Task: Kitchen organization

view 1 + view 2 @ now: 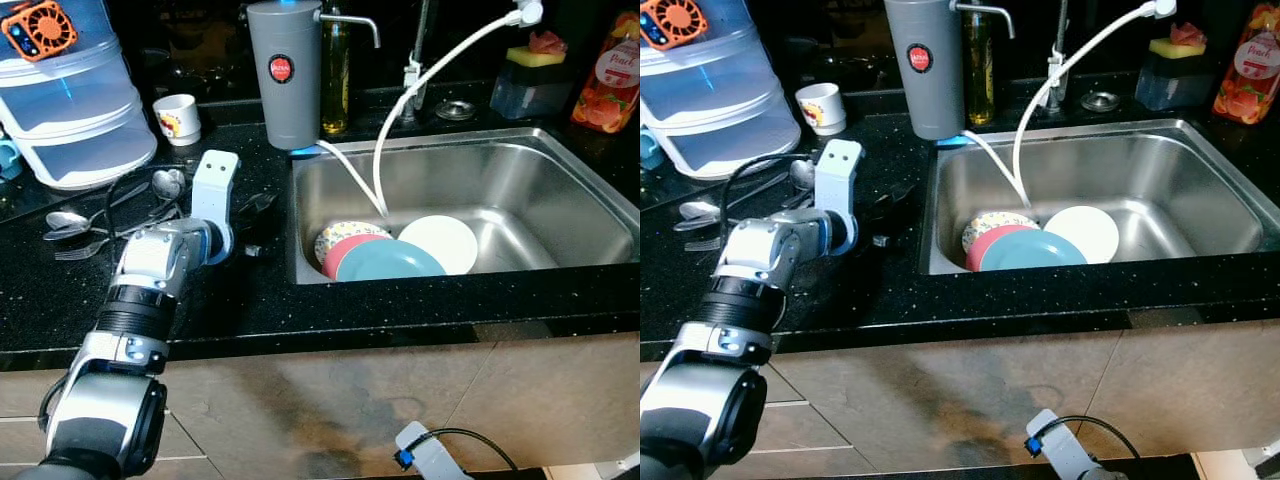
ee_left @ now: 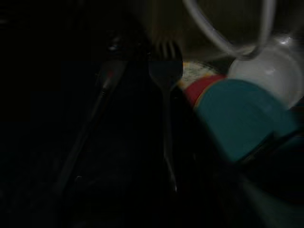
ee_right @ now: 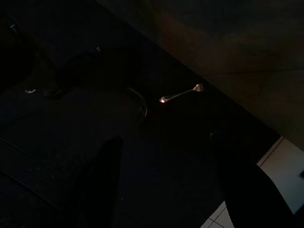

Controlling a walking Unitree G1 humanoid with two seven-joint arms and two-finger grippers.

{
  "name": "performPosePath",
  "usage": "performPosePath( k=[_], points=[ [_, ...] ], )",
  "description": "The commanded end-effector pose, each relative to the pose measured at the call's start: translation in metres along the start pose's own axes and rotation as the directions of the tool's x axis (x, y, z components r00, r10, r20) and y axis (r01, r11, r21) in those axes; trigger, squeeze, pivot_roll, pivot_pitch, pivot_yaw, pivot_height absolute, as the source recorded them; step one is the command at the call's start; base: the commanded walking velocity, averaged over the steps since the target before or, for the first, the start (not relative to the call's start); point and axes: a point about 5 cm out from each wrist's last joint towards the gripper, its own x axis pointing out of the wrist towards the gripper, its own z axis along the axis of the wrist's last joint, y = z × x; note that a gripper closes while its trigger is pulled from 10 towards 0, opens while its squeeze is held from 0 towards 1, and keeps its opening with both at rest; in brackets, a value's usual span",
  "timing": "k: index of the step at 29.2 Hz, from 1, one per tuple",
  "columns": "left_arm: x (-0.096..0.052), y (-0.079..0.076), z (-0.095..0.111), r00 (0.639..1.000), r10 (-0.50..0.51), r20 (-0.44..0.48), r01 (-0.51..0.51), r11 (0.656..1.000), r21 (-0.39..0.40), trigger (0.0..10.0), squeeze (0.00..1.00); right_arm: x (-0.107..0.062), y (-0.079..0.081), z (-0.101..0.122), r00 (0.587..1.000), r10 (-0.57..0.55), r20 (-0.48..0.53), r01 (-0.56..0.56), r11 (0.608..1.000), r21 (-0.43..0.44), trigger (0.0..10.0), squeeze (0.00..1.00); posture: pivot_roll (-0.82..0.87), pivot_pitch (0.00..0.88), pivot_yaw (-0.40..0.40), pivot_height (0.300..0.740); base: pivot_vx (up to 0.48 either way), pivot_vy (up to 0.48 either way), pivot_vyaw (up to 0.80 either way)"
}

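Left tool (image 1: pixel 262 205) grips a fork (image 2: pixel 166 76) over the black table (image 1: pixel 240 300), beside the sink (image 1: pixel 560 170).

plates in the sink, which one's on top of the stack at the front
The teal plate. It overlaps the red plate and the patterned plate behind it, while the white plate lies beside it to the right.

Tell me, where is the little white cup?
The little white cup sits at the back of the black counter, on the robot's left, between the clear stacked containers and the tall grey dispenser.
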Motion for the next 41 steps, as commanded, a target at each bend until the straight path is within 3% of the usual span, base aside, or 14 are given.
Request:
performPosePath(
  k=[1,2,7,11,12,16,17,19,24,25,27,28,33,41],
  points=[
    [-0.005,-0.005,0.018,0.994,-0.042,0.105,0.044,0.999,-0.015,0.0,0.00,0.001,0.003,0.001,1.000,0.007,0.001,-0.007,1.000,-0.015,10.0,0.00,0.02,0.000,0.071,0.740,0.000,0.000,0.00],
    [-0.013,-0.012,0.040,0.968,-0.104,0.229,0.114,0.993,-0.032,0.0,0.00,0.001,0.002,0.001,1.000,0.006,0.001,-0.006,1.000,-0.017,10.0,0.00,0.02,0.000,0.071,0.740,0.000,0.000,0.00],
    [-0.022,-0.020,0.057,0.922,-0.180,0.343,0.202,0.979,-0.029,0.0,0.00,0.001,0.002,0.001,1.000,0.005,0.000,-0.005,1.000,-0.020,10.0,0.00,0.02,0.000,0.069,0.740,0.000,0.000,0.00],
    [-0.033,-0.038,0.068,0.827,-0.338,0.449,0.390,0.921,-0.024,0.0,0.00,0.001,0.001,0.001,1.000,0.003,-0.001,-0.003,1.000,-0.024,10.0,0.00,0.02,0.000,0.064,0.740,0.000,0.000,0.00],
    [-0.033,-0.038,0.068,0.827,-0.338,0.449,0.390,0.921,-0.024,0.0,0.00,0.001,0.001,0.001,1.000,0.003,-0.001,-0.003,1.000,-0.024,10.0,0.00,0.02,0.000,0.064,0.740,0.000,0.000,0.00],
    [-0.047,-0.059,0.073,0.671,-0.526,0.524,0.631,0.776,-0.029,0.0,0.00,0.000,0.001,0.000,1.000,0.001,-0.004,-0.001,1.000,-0.028,10.0,0.00,0.01,0.000,0.060,0.740,0.000,0.000,0.00],
    [-0.047,-0.059,0.073,0.671,-0.526,0.524,0.631,0.776,-0.029,0.0,0.00,0.000,0.001,0.000,1.000,0.001,-0.004,-0.001,1.000,-0.028,10.0,0.00,0.01,0.000,0.060,0.740,0.000,0.000,0.00],
    [-0.053,-0.068,0.075,0.596,-0.589,0.545,0.707,0.708,-0.008,0.0,0.00,0.000,0.000,0.000,1.000,-0.001,-0.006,0.001,1.000,-0.030,10.0,0.00,0.00,0.000,0.053,0.740,0.000,0.000,0.00],
    [-0.058,-0.081,0.075,0.536,-0.634,0.557,0.749,0.662,0.033,0.0,0.00,-0.001,-0.002,-0.002,1.000,-0.003,-0.013,0.003,0.999,-0.040,10.0,0.00,-0.03,0.000,0.037,0.740,0.000,0.000,0.00],
    [-0.059,-0.084,0.075,0.530,-0.641,0.556,0.751,0.659,0.044,4.4,0.00,-0.001,-0.003,-0.003,1.000,-0.004,-0.016,0.003,0.999,-0.043,10.0,0.00,-0.05,0.000,0.026,0.740,0.000,0.000,0.00],
    [-0.059,-0.084,0.075,0.530,-0.641,0.556,0.751,0.659,0.044,4.4,0.00,-0.001,-0.003,-0.003,1.000,-0.004,-0.016,0.003,0.999,-0.043,10.0,0.00,-0.05,0.000,0.026,0.740,0.000,0.000,0.00],
    [-0.060,-0.086,0.074,0.527,-0.643,0.556,0.750,0.659,0.052,10.0,0.00,-0.001,-0.003,-0.004,1.000,-0.003,-0.019,0.003,0.999,-0.044,10.0,0.00,-0.06,0.000,0.030,0.740,0.000,0.000,0.00],
    [-0.060,-0.087,0.072,0.528,-0.651,0.544,0.745,0.663,0.070,10.0,0.00,-0.001,-0.002,-0.005,1.000,-0.003,-0.024,0.002,0.999,-0.033,10.0,0.00,-0.06,0.000,0.044,0.740,0.000,0.000,0.00],
    [-0.072,-0.090,0.076,0.477,-0.701,0.531,0.763,0.630,0.145,10.0,0.00,-0.001,0.000,-0.004,1.000,-0.001,-0.027,0.001,1.000,-0.025,10.0,0.00,-0.06,0.000,0.050,0.740,0.000,0.000,0.00]
  ],
)
